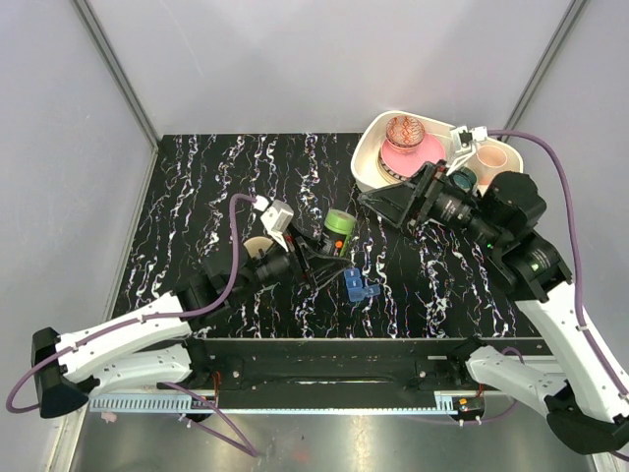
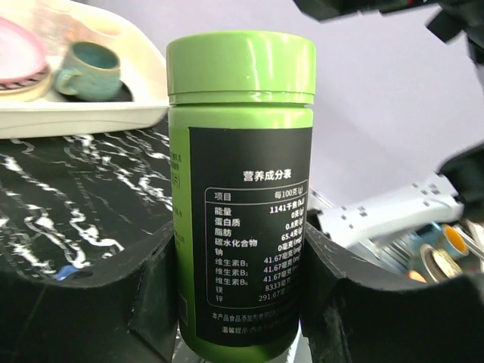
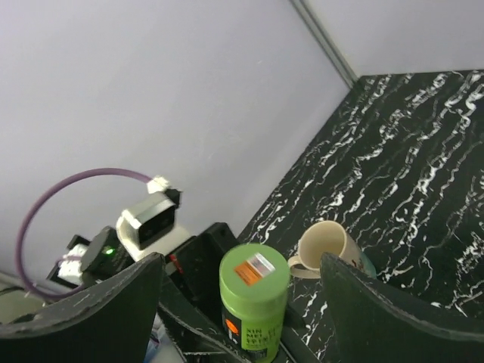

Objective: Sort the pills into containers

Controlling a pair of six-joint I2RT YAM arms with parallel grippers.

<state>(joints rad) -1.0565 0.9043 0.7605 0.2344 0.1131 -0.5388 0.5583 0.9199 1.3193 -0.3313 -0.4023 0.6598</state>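
A green pill bottle [image 1: 340,229] with a black label is held upright well above the black marble table [image 1: 197,187]. My left gripper [image 1: 327,252] is shut on its lower body; in the left wrist view both fingers [image 2: 147,295] press the bottle [image 2: 240,151], and its lid is on. The small blue translucent pill box [image 1: 360,286] lies on the table just right of and nearer than the bottle. My right gripper [image 1: 381,203] is open and empty, raised to the upper right of the bottle. In the right wrist view the bottle [image 3: 253,299] shows between the wide-apart jaws, well beyond them.
A beige mug [image 1: 257,245] stands left of the bottle behind my left wrist; it also shows in the right wrist view [image 3: 327,246]. A white tray [image 1: 369,157] at the back right holds a pink plate [image 1: 408,152] and cups. Grey walls surround the table.
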